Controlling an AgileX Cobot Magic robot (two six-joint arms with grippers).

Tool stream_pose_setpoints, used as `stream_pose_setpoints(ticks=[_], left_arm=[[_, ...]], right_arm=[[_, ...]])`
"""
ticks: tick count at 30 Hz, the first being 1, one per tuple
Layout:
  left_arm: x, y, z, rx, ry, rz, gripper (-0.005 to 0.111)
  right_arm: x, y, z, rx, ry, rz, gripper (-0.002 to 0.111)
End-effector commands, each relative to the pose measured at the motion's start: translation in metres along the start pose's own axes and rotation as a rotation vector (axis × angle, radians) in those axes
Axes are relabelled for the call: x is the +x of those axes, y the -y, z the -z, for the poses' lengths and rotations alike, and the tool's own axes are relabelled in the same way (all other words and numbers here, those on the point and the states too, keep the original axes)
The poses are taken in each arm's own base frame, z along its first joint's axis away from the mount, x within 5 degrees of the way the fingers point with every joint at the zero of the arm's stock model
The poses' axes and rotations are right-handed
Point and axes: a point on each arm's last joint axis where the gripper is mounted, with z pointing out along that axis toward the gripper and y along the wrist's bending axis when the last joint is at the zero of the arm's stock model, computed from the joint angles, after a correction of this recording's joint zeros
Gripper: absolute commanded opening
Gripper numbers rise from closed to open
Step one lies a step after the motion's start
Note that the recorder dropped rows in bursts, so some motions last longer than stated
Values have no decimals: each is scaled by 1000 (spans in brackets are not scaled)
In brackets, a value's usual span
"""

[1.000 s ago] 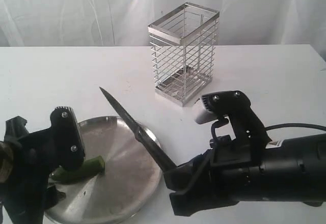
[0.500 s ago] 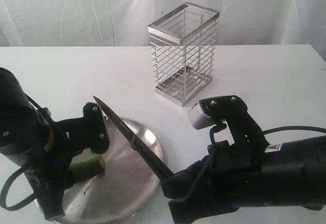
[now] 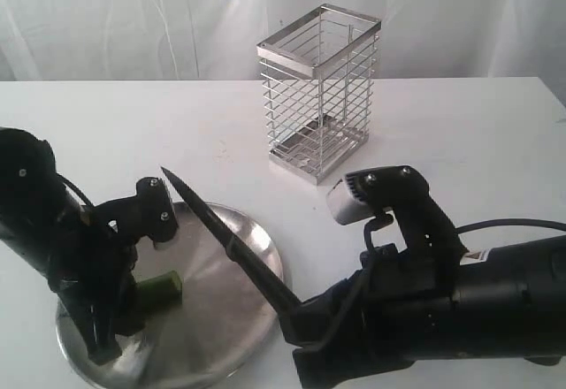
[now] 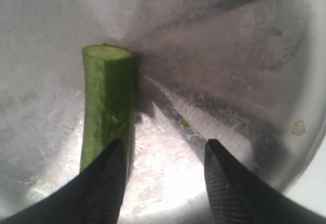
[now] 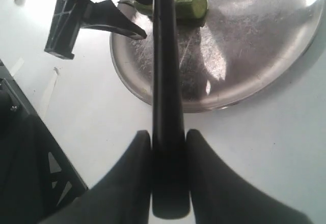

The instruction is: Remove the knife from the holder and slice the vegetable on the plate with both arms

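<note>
The green vegetable [image 3: 161, 289] lies on the steel plate [image 3: 221, 296], its pale cut end facing the middle. My left gripper [image 3: 119, 320] hangs over the vegetable's other end, which the arm hides in the exterior view. In the left wrist view this gripper [image 4: 163, 152] is open, one finger [image 4: 109, 173] over the edge of the vegetable [image 4: 108, 96]. My right gripper [image 3: 296, 318] is shut on the handle of the dark knife [image 3: 225, 243]. The blade slants up over the plate, above and apart from the vegetable. In the right wrist view the knife [image 5: 165, 81] crosses in front of the vegetable [image 5: 189, 6].
The silver wire holder [image 3: 320, 88] stands upright at the back of the white table, with no knife in it. Small green specks [image 4: 298, 127] lie on the plate near its rim. A dark frame [image 5: 30, 173] shows past the table's edge.
My left arm has swung in over the plate's left side and tipped its open gripper down at the vegetable. The knife shifted slightly left a second ago and has held still since.
</note>
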Motion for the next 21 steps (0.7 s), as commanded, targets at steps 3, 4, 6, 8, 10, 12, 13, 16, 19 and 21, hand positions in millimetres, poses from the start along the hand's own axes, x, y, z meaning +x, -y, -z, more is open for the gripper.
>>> stream_pose_setpoints(ticks=[3, 4, 6, 8, 10, 12, 13, 16, 19, 21], left_arm=[[3, -6, -19, 4, -58, -29, 52], [3, -6, -21, 4, -59, -23, 52], [3, -7, -26, 9, -66, -22, 52], [4, -7, -30, 18, -79, -3, 50], [5, -7, -34, 25, -89, 16, 46], [5, -8, -36, 22, -89, 31, 38], [4, -9, -38, 13, -87, 43, 34], [3, -11, -38, -9, -69, 93, 23], [1, -12, -37, -14, -63, 149, 16], [-1, -13, -35, -13, -63, 199, 16]], right_arm=[[0, -2, 2, -13, 4, 11, 0], [0, -2, 2, -13, 4, 11, 0], [-1, -2, 2, -11, 5, 11, 0], [-1, -2, 2, -6, 10, 11, 0], [-1, -1, 2, -3, 12, 11, 0], [-1, -1, 2, -3, 12, 11, 0], [-1, -1, 2, -3, 12, 11, 0], [-1, -1, 2, -3, 12, 11, 0], [-1, -1, 2, -3, 12, 11, 0], [-1, -1, 2, -3, 12, 11, 0]])
